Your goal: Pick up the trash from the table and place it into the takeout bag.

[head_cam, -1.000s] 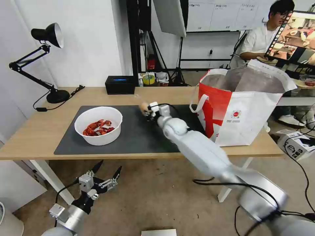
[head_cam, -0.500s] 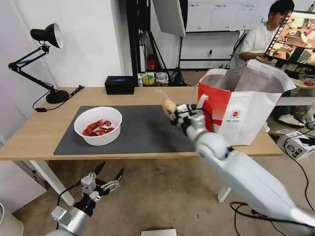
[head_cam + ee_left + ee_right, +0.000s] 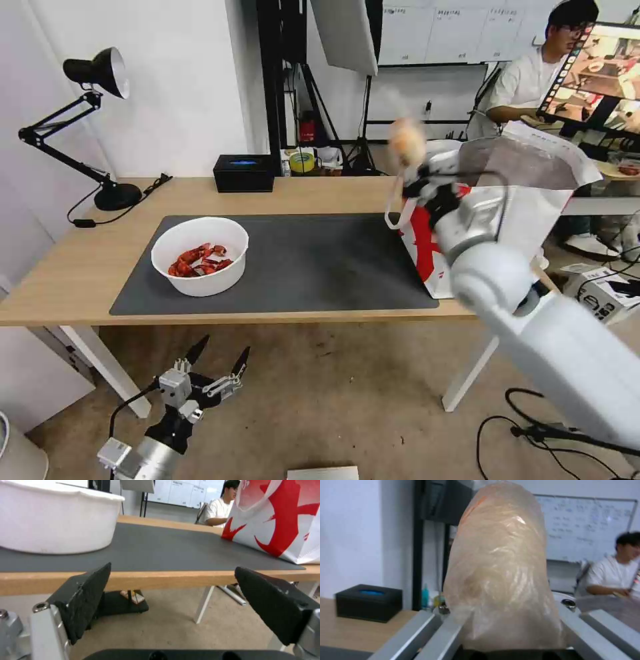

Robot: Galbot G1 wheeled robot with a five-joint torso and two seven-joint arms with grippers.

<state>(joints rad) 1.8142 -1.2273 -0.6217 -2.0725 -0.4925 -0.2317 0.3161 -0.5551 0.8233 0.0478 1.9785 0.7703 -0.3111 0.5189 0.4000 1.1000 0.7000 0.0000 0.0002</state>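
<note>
One bowl and one bag on the table, one small bag lifted.

The left gripper (image 3: 217, 363) hangs below the table (image 3: 80, 267) edge, jaws spread wide and empty. One white bowl (image 3: 200, 255) sits on the mat (image 3: 320, 267). The right gripper (image 3: 417, 187) pinches the small clear bag (image 3: 407, 141), which juts up between its jaws, at the near rim of the takeout bag (image 3: 533, 220).

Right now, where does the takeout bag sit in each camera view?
Head view: the takeout bag stands on the table's right end, behind the right gripper.
Left wrist view: its red-and-white side, beyond the open left gripper, across from the white bowl.
Right wrist view: probably the grey foil beside the held small clear bag.
Shared landmark: the light-wood table.
</note>
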